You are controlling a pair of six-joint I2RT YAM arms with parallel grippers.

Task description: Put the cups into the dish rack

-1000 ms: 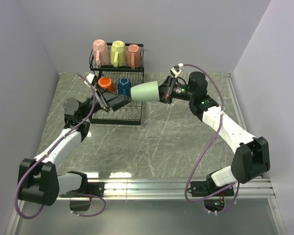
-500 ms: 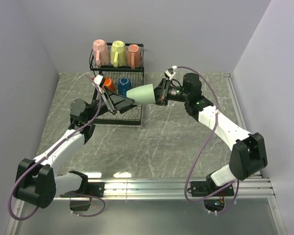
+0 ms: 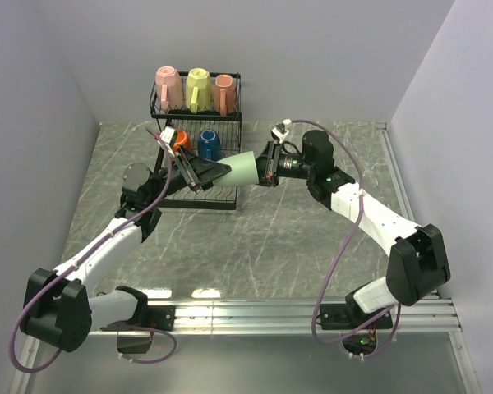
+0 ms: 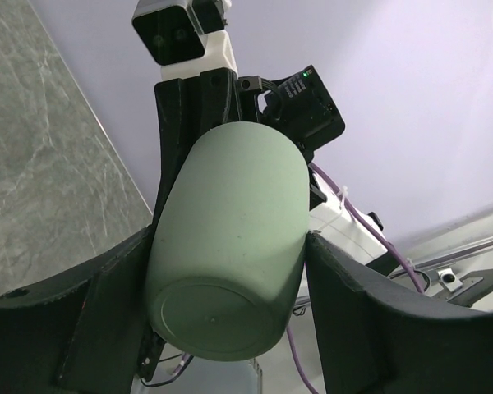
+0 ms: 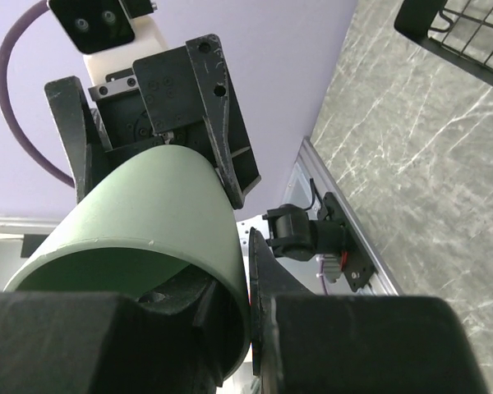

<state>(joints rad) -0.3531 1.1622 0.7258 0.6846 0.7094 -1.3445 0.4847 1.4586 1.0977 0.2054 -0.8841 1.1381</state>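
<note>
grey marbled tabletop [image 3: 271,238] — pale lilac walls [image 3: 312,57] on 3 sides, metal rail [image 3: 255,316] in front

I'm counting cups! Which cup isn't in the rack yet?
The green cup. The right gripper holds it in the air; the other cups all sit in the rack.

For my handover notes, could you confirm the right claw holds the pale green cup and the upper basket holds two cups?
Not two: the top external view shows three cups in the upper basket. The right claw holds the pale green cup.
</note>
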